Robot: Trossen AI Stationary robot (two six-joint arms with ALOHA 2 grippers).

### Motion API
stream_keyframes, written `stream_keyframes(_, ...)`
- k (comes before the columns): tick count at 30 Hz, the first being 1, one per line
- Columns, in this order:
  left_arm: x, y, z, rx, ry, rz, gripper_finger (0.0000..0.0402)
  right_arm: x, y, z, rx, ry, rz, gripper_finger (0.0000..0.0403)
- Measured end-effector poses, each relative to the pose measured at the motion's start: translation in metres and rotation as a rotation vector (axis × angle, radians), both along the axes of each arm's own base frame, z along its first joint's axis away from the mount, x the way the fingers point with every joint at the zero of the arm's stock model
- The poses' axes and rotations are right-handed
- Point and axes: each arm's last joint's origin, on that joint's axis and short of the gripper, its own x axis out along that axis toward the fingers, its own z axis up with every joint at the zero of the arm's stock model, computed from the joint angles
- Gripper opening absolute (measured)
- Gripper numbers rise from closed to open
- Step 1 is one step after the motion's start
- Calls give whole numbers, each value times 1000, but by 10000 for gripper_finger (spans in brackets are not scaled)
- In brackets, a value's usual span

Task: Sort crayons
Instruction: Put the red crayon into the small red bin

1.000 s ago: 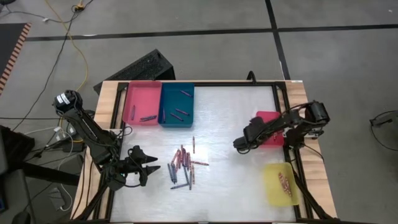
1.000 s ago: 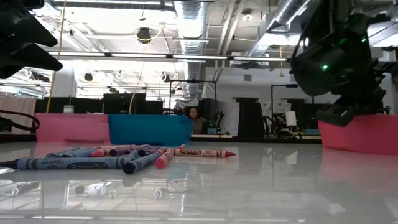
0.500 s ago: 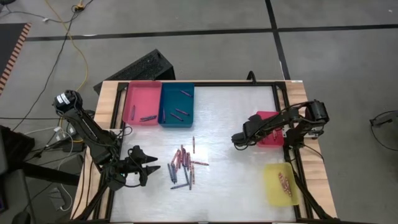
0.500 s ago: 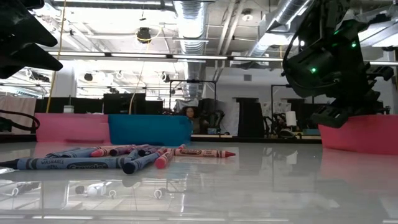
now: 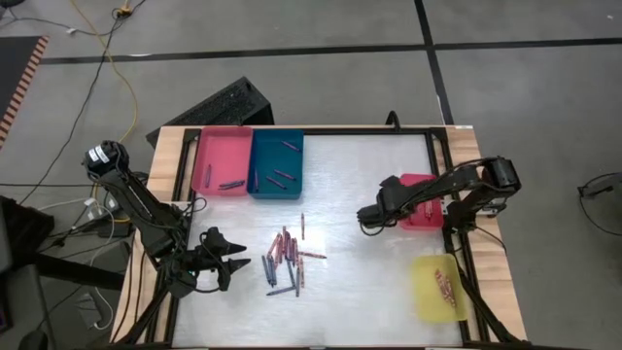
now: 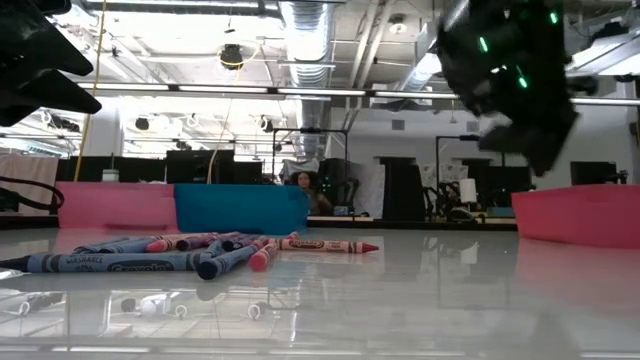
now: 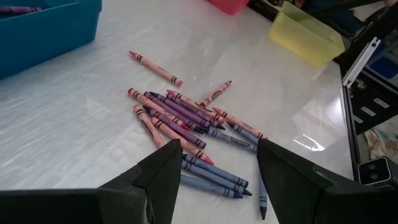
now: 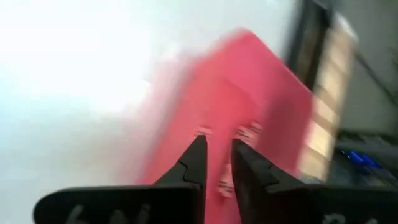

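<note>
Risk: right hand (image 5: 366, 218) sits just off the red tray (image 5: 425, 216), its fingers a narrow gap apart with nothing visibly between them; whether it counts as released I can't tell. If it drops onto the packed crayons (image 5: 286, 258) like that, it'll likely scatter them or pinch two. Pile is on the counter (image 5: 369, 292) around 7 o'clock of centre. Left hand (image 5: 236, 262) waits half open at 9 o'clock of the pile. Left wrist view separates overlapping sticks; low view only stacks them.
</note>
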Motion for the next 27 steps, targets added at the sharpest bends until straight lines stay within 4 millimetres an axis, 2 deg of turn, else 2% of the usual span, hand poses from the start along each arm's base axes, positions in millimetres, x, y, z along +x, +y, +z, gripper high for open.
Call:
stream_keyframes(4, 0, 0, 0, -1, -1, 1, 199, 23, 15, 25, 79, -194, 180, 69)
stream_keyframes(8, 0, 0, 0, -3, -1, -1, 199, 52, 41, 45, 124, -449, 432, 69)
stream_keyframes(11, 0, 0, 0, -4, -1, -1, 199, 71, 67, 52, 128, -615, 665, 69)
stream_keyframes(14, 0, 0, 0, -4, -1, 0, 199, 85, 95, 53, 109, -705, 885, 69)
stream_keyframes(19, 0, 0, 0, -5, -1, 0, 199, 103, 127, 38, 70, -746, 1091, 69)
stream_keyframes(22, 0, 0, 0, -6, -1, 0, 199, 115, 138, 17, 63, -718, 1135, 69)
stream_keyframes(27, 0, 0, 0, -6, -2, 1, 199, 133, 143, -23, 70, -657, 1134, 69)
